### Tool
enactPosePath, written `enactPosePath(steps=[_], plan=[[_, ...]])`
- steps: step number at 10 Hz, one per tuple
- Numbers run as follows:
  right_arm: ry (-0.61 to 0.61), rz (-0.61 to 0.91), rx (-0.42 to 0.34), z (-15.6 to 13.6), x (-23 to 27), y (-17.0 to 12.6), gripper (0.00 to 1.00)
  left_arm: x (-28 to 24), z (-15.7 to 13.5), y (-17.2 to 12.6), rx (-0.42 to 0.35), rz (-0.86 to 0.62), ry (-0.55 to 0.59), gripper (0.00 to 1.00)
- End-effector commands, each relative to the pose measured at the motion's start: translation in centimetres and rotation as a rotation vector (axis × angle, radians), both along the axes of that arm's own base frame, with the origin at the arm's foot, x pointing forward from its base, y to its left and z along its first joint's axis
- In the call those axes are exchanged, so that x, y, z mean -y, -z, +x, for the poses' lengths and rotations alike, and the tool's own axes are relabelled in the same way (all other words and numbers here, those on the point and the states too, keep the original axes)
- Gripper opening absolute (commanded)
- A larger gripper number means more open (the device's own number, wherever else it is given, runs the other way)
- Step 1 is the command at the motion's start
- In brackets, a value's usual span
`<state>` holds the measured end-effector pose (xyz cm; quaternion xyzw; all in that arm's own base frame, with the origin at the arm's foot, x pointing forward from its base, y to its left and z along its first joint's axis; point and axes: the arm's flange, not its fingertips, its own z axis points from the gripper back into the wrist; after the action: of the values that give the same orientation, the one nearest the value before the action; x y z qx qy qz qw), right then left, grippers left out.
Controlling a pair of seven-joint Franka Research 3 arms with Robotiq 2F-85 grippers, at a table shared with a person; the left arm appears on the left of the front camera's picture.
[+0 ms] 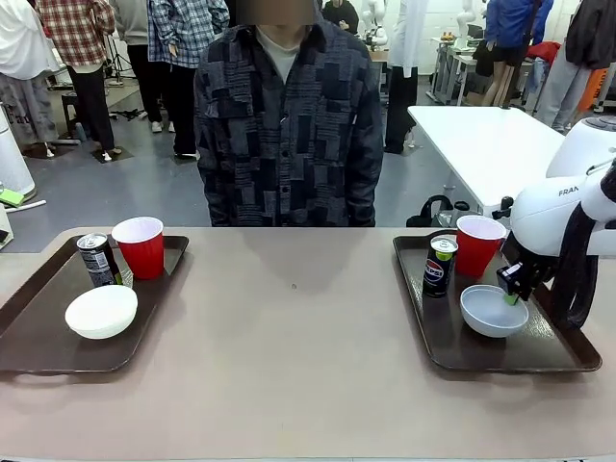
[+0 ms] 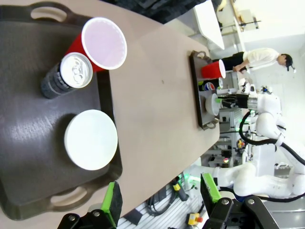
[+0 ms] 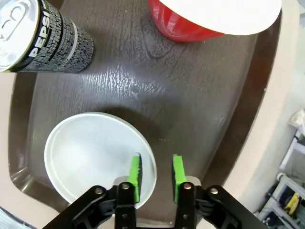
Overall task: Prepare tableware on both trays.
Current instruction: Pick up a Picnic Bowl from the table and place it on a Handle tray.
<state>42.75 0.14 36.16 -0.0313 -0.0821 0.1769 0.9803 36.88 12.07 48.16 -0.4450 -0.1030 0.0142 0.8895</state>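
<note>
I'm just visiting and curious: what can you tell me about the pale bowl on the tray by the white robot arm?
The pale grey-white bowl is small, round, smooth and empty, probably plastic. It sits upright on the right tray, at its near end, in front of the dark can and red cup, apart from both. The right gripper straddles its rim with open jaws: one green pad inside, one outside.

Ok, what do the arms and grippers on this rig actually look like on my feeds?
The right arm is glossy white with rounded joints, part of a dark printed name on its shell and a black cable looping beside it. The right gripper is black, its two fingers faced with bright green pads. The left gripper matches: black body, green-padded fingers.
</note>
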Motion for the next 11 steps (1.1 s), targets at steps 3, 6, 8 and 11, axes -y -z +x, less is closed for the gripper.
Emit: enactPosePath(steps=[3, 6, 8, 11], plan=[[0.031, -0.087, -0.002, -1.6, 0.6, -4.2, 1.0, 0.0, 0.2, -0.2, 0.012, -0.018, 0.007, 0.87], [0.042, -0.072, -0.094, -3.5, 0.5, -8.3, 0.89, 0.0, 0.2, -0.2, 0.012, -0.018, 0.007, 0.87], [0.016, -0.027, -0.144, -4.8, 0.4, -11.1, 1.0, 0.0, 0.2, -0.2, 0.012, -0.018, 0.007, 0.87], [0.003, 0.0, -0.123, -7.0, 0.2, -14.0, 1.0, 0.0, 0.2, -0.2, 0.012, -0.018, 0.007, 0.87]])
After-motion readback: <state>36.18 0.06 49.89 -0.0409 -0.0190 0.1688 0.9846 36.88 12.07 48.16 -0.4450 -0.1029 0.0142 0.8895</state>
